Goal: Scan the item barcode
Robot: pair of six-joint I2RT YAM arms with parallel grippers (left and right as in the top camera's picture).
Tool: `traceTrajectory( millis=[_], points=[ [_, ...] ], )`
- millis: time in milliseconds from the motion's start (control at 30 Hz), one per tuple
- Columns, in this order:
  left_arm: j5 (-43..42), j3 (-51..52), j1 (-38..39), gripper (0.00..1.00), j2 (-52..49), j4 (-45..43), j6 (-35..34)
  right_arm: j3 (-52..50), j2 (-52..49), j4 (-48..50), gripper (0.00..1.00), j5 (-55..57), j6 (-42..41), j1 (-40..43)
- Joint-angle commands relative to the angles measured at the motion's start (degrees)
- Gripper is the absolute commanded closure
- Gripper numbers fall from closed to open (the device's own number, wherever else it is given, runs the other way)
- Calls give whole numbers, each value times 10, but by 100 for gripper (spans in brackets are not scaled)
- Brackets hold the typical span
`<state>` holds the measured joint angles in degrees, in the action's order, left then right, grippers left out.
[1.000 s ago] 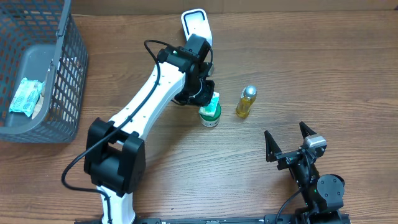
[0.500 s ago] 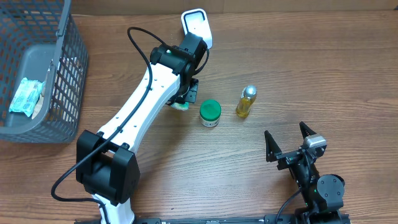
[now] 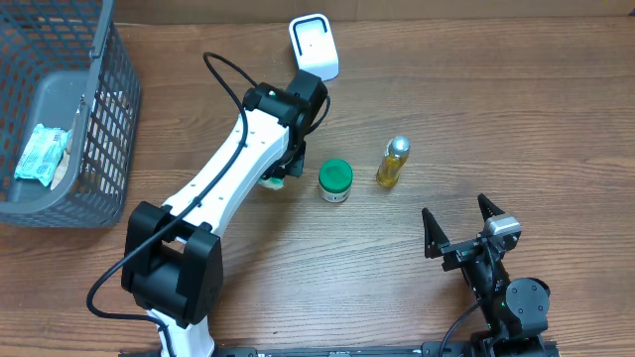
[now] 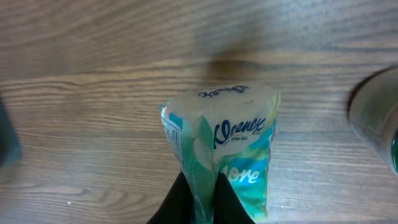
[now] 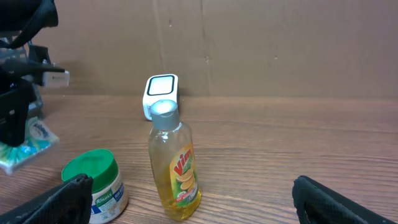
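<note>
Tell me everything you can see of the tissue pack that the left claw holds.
The tissue pack is a soft plastic pouch, white and teal, printed "Kleenex", with a small label on one side. The left claw is shut on one end, creasing the film. It is over the wooden table, beside the green-lidded jar, apart from it.

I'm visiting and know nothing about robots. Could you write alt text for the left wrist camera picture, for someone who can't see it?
A teal and white Kleenex tissue pack is pinched between the two dark fingers of the left gripper, seen from close up over a wooden table. A blurred jar shows at the right edge.
</note>
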<state>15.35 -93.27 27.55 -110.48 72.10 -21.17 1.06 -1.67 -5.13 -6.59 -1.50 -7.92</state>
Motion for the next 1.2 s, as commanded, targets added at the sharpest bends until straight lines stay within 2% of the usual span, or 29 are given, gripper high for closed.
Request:
traceTrajectory(
  millis=[0,900,1167],
  points=[
    [-41,2,2,95,11,-3,-15,-3,1,3,0,5,-1,0],
    [-41,4,6,96,11,-1,-37,-3,1,3,0,5,-1,0],
    [19,39,16,96,11,-2,-86,-3,1,3,0,5,-1,0]
  ],
)
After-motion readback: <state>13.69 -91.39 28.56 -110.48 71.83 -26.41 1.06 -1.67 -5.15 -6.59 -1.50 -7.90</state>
